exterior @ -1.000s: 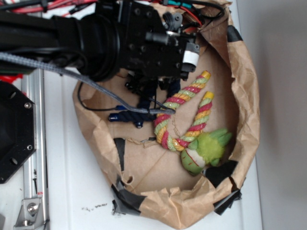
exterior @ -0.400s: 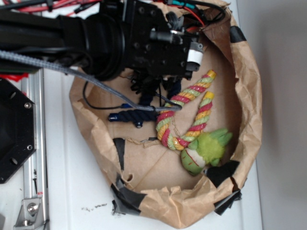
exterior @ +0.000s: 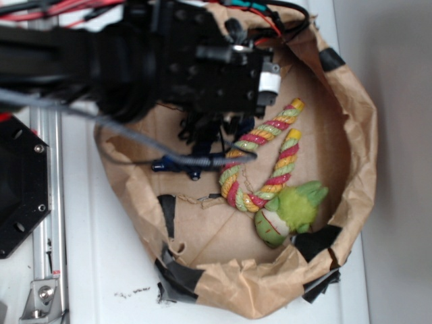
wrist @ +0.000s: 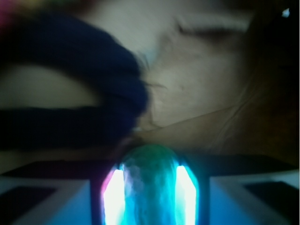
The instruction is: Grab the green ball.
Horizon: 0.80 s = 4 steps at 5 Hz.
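In the wrist view a rounded green ball (wrist: 151, 161) sits squeezed between the two glowing pads (wrist: 115, 190) of my gripper (wrist: 150, 192). The jaws are shut on it, close to the brown paper floor. In the exterior view the black arm hangs over the upper left of the paper bag (exterior: 351, 135). The gripper (exterior: 209, 128) points down beneath it, and the ball is hidden there by the arm.
A dark blue rope toy (exterior: 179, 163) lies just beside the gripper and fills the wrist view's upper left (wrist: 70, 70). A striped rope toy (exterior: 260, 162) and a fuzzy lime-green plush toy (exterior: 289, 210) lie to the right. The crumpled bag wall rings everything.
The arm has shifted slightly and now looks blurred by motion. The bag's right rim has moved a little outward. The toys stay put.
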Each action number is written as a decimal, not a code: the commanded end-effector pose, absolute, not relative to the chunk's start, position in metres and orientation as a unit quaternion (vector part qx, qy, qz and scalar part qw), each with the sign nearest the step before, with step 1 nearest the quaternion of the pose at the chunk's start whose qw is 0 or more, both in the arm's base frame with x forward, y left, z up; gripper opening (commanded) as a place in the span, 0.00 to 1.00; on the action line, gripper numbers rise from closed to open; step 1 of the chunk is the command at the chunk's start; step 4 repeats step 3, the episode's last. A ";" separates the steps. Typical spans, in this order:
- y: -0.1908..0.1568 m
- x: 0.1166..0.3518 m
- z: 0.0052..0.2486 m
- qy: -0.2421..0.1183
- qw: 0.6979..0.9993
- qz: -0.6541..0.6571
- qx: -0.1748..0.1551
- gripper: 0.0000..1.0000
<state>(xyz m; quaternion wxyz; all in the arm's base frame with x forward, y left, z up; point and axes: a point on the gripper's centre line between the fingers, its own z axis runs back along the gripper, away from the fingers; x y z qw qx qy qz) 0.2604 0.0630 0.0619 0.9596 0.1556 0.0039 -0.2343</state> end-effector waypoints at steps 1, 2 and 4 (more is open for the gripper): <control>-0.012 0.270 0.189 -0.105 0.994 0.015 0.016 0.00; -0.021 0.269 0.231 -0.115 0.988 0.105 -0.019 0.00; -0.017 0.263 0.228 -0.110 0.985 0.126 -0.035 0.00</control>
